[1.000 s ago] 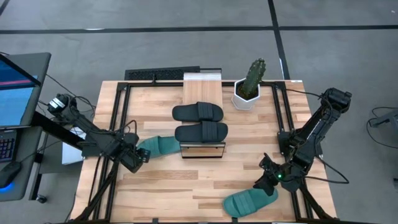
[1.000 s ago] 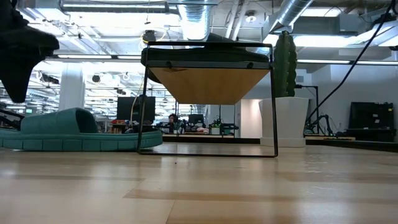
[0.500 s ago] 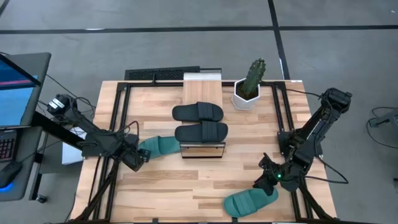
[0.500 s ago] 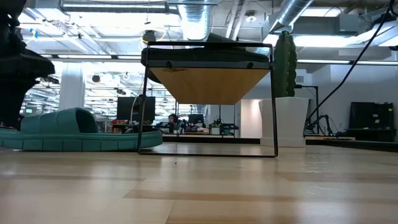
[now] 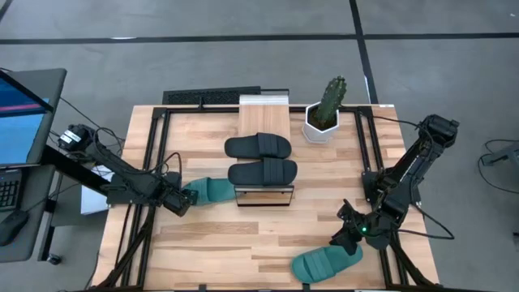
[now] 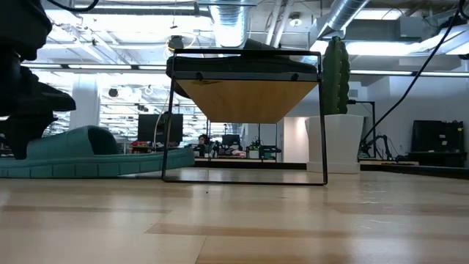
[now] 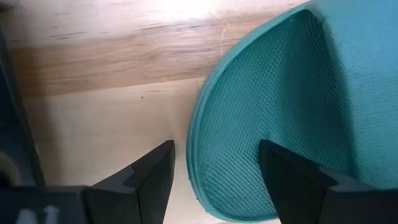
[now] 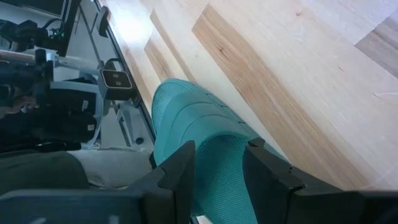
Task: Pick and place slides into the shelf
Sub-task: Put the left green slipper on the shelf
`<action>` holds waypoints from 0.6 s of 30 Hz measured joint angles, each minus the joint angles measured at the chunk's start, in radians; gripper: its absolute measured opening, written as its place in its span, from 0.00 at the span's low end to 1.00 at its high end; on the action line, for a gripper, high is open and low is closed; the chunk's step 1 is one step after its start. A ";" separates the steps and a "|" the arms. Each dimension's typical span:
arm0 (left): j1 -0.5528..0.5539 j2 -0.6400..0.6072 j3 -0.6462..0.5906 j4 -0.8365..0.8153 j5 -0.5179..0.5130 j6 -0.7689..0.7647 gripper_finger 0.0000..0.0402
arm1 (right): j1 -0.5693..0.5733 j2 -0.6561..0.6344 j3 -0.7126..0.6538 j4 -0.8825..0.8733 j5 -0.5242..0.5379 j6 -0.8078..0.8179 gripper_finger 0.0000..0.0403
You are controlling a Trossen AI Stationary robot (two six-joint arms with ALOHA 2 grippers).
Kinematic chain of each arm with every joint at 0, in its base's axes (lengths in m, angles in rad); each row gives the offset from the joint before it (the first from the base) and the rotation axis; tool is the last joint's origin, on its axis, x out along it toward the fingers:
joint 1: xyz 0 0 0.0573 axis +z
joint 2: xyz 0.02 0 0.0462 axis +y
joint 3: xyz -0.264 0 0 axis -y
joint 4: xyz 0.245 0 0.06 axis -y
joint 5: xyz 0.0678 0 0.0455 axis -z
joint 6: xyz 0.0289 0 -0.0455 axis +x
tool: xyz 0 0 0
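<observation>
Two black slides (image 5: pixel 259 160) lying side by side on the plank top of the shelf (image 5: pixel 264 110), which stands mid-bench on a thin black frame. One teal slide (image 5: pixel 208 191) flat on the bench (image 5: pixel 243 243) just left of the shelf's near end, close beside the frame leg. Left tool (image 5: pixel 185 200) down at that slide's outer end, fingers (image 7: pixel 146 180) spread wide apart, one on each side of the sole's rounded edge, not closed on it. Second teal slide (image 5: pixel 326 262) near the bench's front right corner, well apart from the shelf. Right tool (image 5: pixel 347 240) sitting at that slide's end; fingers (image 8: pixel 180 174) partly apart with the teal sole between them, though cannot tell whether clamped on it.

Potted cactus (image 5: pixel 326 113) in a white pot just right of the shelf's far end. Black bar (image 5: pixel 211 97) along the bench's far edge, left of the shelf. Black rails (image 5: pixel 154 162) running down both sides of the bench. Laptop screen (image 5: pixel 20 113) off the bench's left side.
</observation>
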 joint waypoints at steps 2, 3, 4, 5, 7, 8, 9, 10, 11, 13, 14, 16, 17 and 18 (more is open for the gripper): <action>-0.001 -0.002 -0.013 0.023 -0.005 0.002 0.55 | 0.000 0.000 0.000 0.000 0.000 -0.001 0.30; -0.001 -0.002 -0.015 0.026 -0.006 0.005 0.55 | 0.000 0.000 0.000 0.000 0.000 -0.006 0.30; -0.001 -0.002 -0.016 0.027 -0.006 0.005 0.55 | 0.000 0.000 0.000 0.000 0.000 -0.013 0.30; 0.000 -0.002 -0.016 0.027 -0.007 0.008 0.55 | 0.000 0.000 0.000 0.000 0.001 -0.016 0.30; 0.000 -0.002 -0.017 0.026 -0.005 0.013 0.53 | -0.002 0.000 0.000 -0.001 0.001 -0.021 0.30; 0.000 -0.002 -0.017 0.028 -0.004 0.017 0.51 | -0.006 0.000 0.000 -0.002 0.001 -0.026 0.30; 0.000 -0.001 -0.017 0.031 -0.004 0.019 0.48 | -0.009 0.000 0.000 -0.002 0.001 -0.027 0.30; 0.000 -0.001 -0.018 0.035 -0.005 0.019 0.44 | -0.013 0.000 0.000 -0.003 0.001 -0.032 0.30; 0.000 -0.001 -0.018 0.037 -0.005 0.020 0.39 | -0.019 0.000 0.000 -0.003 0.001 -0.043 0.30; 0.000 0.000 -0.018 0.037 -0.005 0.032 0.26 | -0.030 0.000 0.000 -0.001 0.001 -0.061 0.30; 0.000 0.000 -0.018 0.033 0.000 0.045 0.19 | -0.037 0.000 0.000 -0.001 0.001 -0.071 0.30; 0.000 0.000 -0.018 0.030 0.009 0.073 0.10 | -0.049 0.000 0.000 -0.001 0.001 -0.085 0.30; 0.001 0.000 -0.018 0.030 0.014 0.081 0.08 | -0.055 0.000 0.000 0.000 0.001 -0.095 0.30; 0.000 -0.002 -0.018 0.030 0.019 0.086 0.08 | -0.060 0.000 0.000 0.000 0.000 -0.100 0.30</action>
